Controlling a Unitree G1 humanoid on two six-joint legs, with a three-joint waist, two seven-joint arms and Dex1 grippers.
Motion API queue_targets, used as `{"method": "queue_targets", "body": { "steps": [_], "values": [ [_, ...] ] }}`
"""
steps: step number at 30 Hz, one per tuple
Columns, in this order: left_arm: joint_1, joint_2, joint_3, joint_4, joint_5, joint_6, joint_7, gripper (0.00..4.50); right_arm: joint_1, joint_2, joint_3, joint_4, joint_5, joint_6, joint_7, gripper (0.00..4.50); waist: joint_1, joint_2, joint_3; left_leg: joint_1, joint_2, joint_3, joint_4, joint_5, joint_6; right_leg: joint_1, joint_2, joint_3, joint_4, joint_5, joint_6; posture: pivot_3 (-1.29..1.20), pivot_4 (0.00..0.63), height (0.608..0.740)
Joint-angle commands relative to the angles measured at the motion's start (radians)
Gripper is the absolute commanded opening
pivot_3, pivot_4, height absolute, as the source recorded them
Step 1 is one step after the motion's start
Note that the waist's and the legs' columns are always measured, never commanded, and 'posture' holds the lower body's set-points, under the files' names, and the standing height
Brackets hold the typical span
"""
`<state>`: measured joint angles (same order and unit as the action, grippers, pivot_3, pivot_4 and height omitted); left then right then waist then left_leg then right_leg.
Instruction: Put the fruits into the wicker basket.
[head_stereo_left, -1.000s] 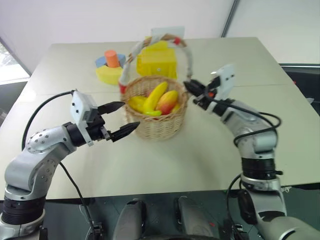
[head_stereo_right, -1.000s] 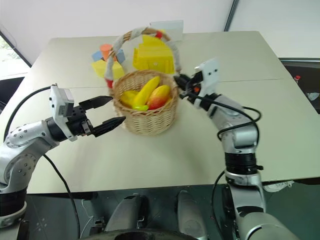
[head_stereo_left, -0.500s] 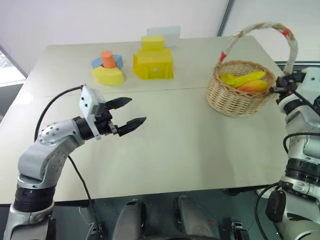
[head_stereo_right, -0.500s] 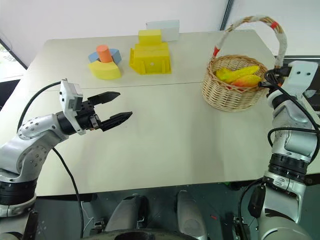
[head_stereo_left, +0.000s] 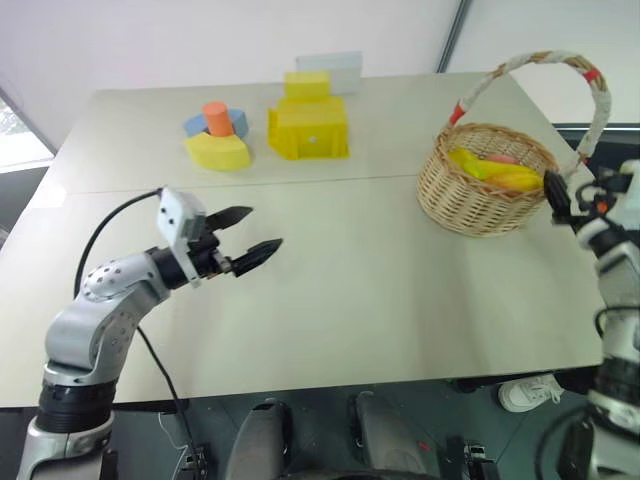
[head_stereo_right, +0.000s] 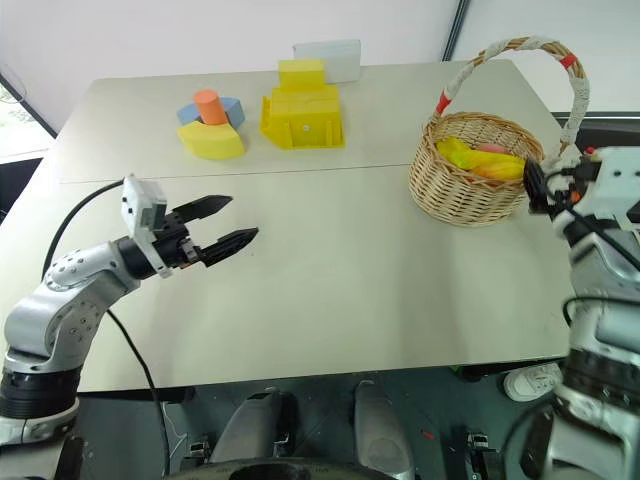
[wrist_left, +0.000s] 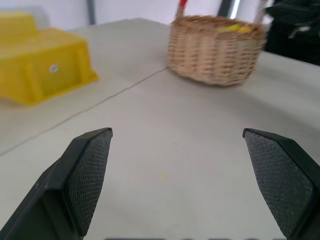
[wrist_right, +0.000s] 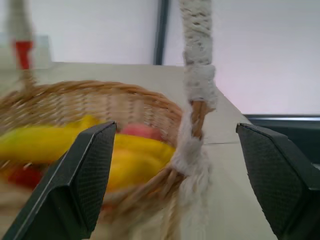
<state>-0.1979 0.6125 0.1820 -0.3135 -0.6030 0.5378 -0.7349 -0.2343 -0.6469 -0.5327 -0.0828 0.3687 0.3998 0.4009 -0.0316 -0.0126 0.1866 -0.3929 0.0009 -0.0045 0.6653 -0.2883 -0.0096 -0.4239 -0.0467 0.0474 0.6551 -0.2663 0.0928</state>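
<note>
Right gripper (head_stereo_right: 537, 187): fingers are seen spread wide, nothing held between them; it is placed just beside the basket at the basket's 3 o'clock side, near the foot of the handle.
Left gripper (head_stereo_left: 245, 235): fingers are held apart and empty above bare tabletop, well apart from the basket, at its 9 o'clock.
Wicker basket (head_stereo_left: 480, 195): stood upright on the table (head_stereo_left: 370, 290) at the right side; the cloth-wrapped handle (head_stereo_left: 540, 65) is arched over it.
Fruits (head_stereo_left: 495, 170): yellow and pink-red pieces are lain inside the basket.
Yellow block (head_stereo_left: 308, 125): set at the far side, at 10 o'clock from the basket.
Stacked shapes (head_stereo_left: 216, 135): yellow, orange and blue, placed beside the yellow block.
</note>
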Motion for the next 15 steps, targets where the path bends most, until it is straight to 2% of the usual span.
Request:
{"method": "queue_targets", "body": {
  "steps": [1, 3, 6, 11, 15],
  "values": [
    [0.077, 0.041, 0.098, 0.043, 0.064, -0.080, 0.013, 4.50, 0.123, -0.052, 0.003, -0.108, 0.036, -0.069, 0.174, 4.06, -0.004, 0.000, 0.000, 0.001, 0.000, 0.000, 0.000, 0.000, 0.000, 0.001, 0.000, 0.000, 0.000, 0.000, 0.000, 0.00, 0.150, 0.740],
    [0.120, 0.046, 0.129, 0.087, 0.095, -0.117, 0.031, 4.50, 0.187, -0.068, 0.061, -0.156, 0.030, -0.133, 0.270, 4.06, -0.011, 0.000, 0.000, 0.003, 0.001, 0.000, 0.000, 0.000, 0.000, 0.003, 0.001, 0.000, 0.000, 0.000, 0.000, 0.00, 0.150, 0.740],
    [0.168, 0.020, 0.168, 0.124, 0.117, -0.179, 0.055, 4.50, 0.232, -0.057, 0.156, -0.215, 0.050, -0.126, 0.348, 4.06, -0.012, 0.000, 0.000, 0.004, 0.003, 0.000, 0.001, 0.000, 0.000, 0.004, 0.002, 0.000, 0.000, 0.000, 0.000, 0.00, 0.150, 0.740],
    [0.233, -0.031, 0.190, 0.136, 0.160, -0.258, 0.103, 4.50, 0.174, 0.012, 0.284, -0.160, 0.039, -0.117, 0.355, 4.06, -0.007, -0.001, -0.001, 0.005, 0.004, 0.000, 0.001, 0.000, 0.000, 0.007, 0.002, -0.001, 0.000, 0.000, 0.000, 0.00, 0.150, 0.740],
    [0.276, -0.056, 0.185, 0.113, 0.166, -0.268, 0.122, 4.50, 0.131, 0.059, 0.346, -0.063, -0.020, -0.184, 0.343, 4.06, -0.001, -0.001, -0.001, 0.005, 0.003, -0.001, 0.001, 0.000, 0.000, 0.006, 0.000, -0.001, -0.002, 0.000, 0.000, 0.00, 0.150, 0.740]
  ]
}}
